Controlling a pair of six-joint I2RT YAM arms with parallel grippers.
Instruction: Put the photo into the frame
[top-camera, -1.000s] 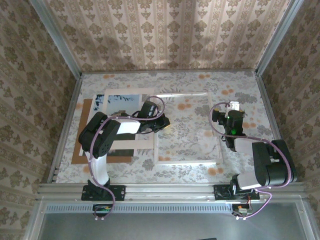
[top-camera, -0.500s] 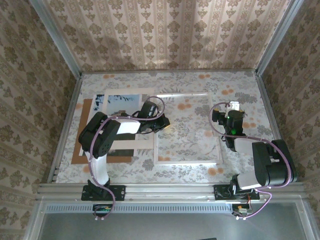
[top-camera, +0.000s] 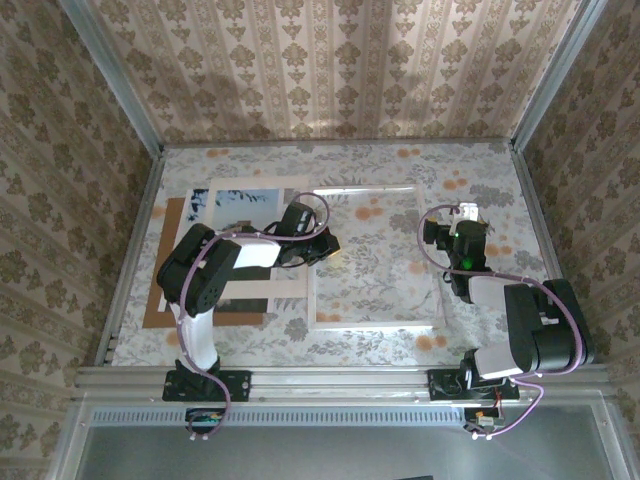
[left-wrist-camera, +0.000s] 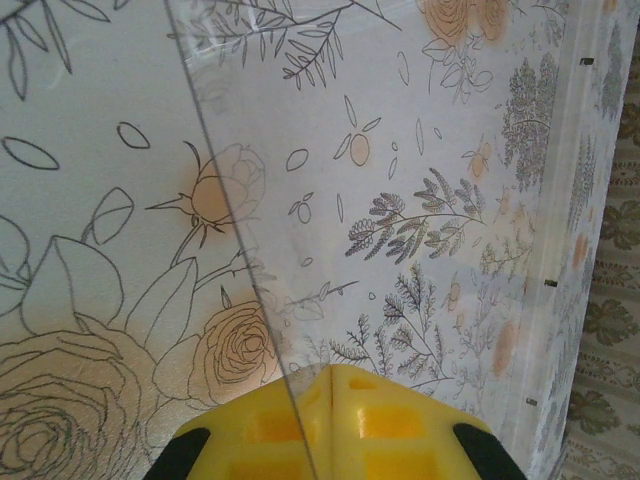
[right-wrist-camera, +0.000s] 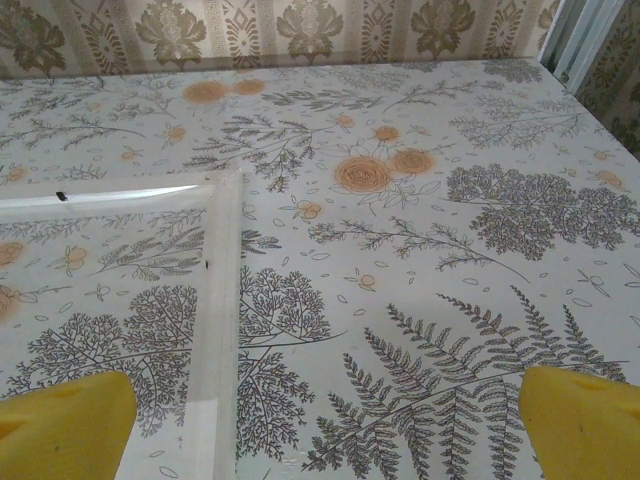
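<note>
The frame (top-camera: 312, 290) lies flat at mid-table, its white rim around a clear pane (top-camera: 375, 255). Left of it the photo (top-camera: 235, 198) shows pale sky and dark shapes, with its lower part hidden. My left gripper (top-camera: 326, 246) is shut at the frame's left rim. In the left wrist view a clear pane edge (left-wrist-camera: 225, 200) runs slantwise across the closed yellow fingers (left-wrist-camera: 400, 420); whether they pinch it is unclear. The frame's far rim (left-wrist-camera: 565, 230) lies beyond. My right gripper (top-camera: 462, 214) is open just right of the frame, its fingertips (right-wrist-camera: 65, 430) wide apart over bare table beside the frame's corner (right-wrist-camera: 222, 260).
A wide white mat (top-camera: 262, 285) and a brown board (top-camera: 168, 290) lie under my left arm at the left. Metal rails and patterned walls close in the flowered table (top-camera: 480, 170) on all sides. There is open tabletop behind and to the right of the frame.
</note>
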